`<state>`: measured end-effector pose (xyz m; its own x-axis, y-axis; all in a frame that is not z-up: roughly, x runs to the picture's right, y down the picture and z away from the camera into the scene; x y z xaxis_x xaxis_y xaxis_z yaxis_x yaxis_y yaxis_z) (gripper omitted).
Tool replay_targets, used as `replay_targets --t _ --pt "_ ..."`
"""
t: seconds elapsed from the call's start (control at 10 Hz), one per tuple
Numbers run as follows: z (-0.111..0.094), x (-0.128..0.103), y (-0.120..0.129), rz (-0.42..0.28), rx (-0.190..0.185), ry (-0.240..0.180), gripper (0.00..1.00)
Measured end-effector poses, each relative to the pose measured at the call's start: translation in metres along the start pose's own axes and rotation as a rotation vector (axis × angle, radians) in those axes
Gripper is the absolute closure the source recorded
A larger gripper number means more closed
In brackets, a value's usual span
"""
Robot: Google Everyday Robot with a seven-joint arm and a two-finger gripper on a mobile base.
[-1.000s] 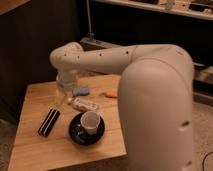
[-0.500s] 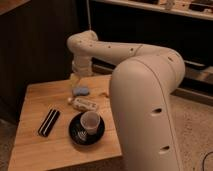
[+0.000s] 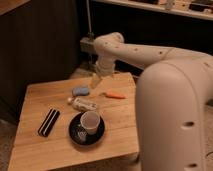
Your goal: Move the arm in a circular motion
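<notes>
The arm (image 3: pixel 170 95) is large and cream-white, with thick rounded segments and small dark screw holes. It fills the right side of the camera view and reaches left to a bulbous joint (image 3: pixel 111 46) above the far edge of the wooden table (image 3: pixel 50 150). The gripper (image 3: pixel 96 80) hangs down from that joint, high above the table, behind a small blue-grey object (image 3: pixel 80 91). It touches nothing that I can see.
On the table lie an orange stick-like item (image 3: pixel 115 94), a white bottle on its side (image 3: pixel 84 104), a black plate (image 3: pixel 75 136) bearing a white cup (image 3: pixel 90 121), and a black striped case (image 3: pixel 48 122). Dark cabinets stand behind.
The arm's wrist and gripper have swung to the right and toward the back of the table. The table items have not moved.
</notes>
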<state>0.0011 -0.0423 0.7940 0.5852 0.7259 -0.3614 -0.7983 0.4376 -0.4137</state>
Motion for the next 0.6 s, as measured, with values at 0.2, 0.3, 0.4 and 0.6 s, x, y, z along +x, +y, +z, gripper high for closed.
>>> replay_targets --t 0.2,0.3,0.4,0.6 --pt "-0.004 0.048 -0.023 0.091 0.014 0.014 0.2" --pt "-0.005 0.068 -0.029 0.126 0.022 0.024 0.2" --pt "-0.005 0.095 -0.025 0.164 0.037 0.043 0.2" --pt "-0.005 0.12 -0.002 0.179 0.048 0.061 0.2"
